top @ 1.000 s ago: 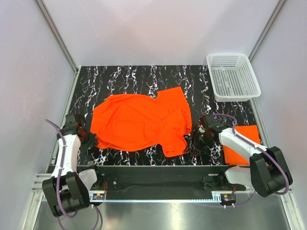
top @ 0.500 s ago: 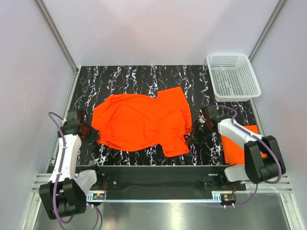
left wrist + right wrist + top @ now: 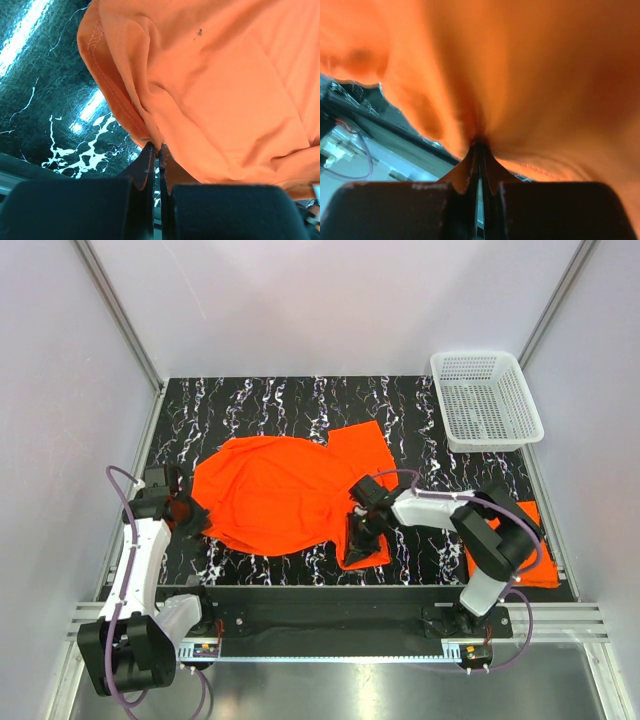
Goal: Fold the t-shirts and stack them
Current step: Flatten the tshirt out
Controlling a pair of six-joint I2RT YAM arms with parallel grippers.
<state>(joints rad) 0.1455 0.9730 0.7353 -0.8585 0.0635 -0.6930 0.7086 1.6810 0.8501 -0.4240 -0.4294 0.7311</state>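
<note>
A bright orange t-shirt (image 3: 280, 495) lies spread and rumpled on the black marbled table (image 3: 250, 400). My left gripper (image 3: 190, 515) is shut on its left hem; the left wrist view shows the cloth (image 3: 225, 90) pinched between the fingertips (image 3: 149, 150). My right gripper (image 3: 362, 528) is shut on the front left corner of the shirt's front right flap, over the cloth; the right wrist view shows orange cloth (image 3: 520, 65) bunched into the closed tips. A second orange t-shirt (image 3: 515, 555), folded flat, lies at the table's front right, partly hidden by the right arm.
A white plastic mesh basket (image 3: 487, 400) stands at the back right corner. Pale walls and metal rails (image 3: 120, 320) close in the table on the left, back and right. A black bar (image 3: 320, 595) runs along the front edge.
My right gripper has swung left from beside the folded shirt over the spread shirt's front right flap to the flap's front left corner. My left gripper has moved slightly up at the left hem.
</note>
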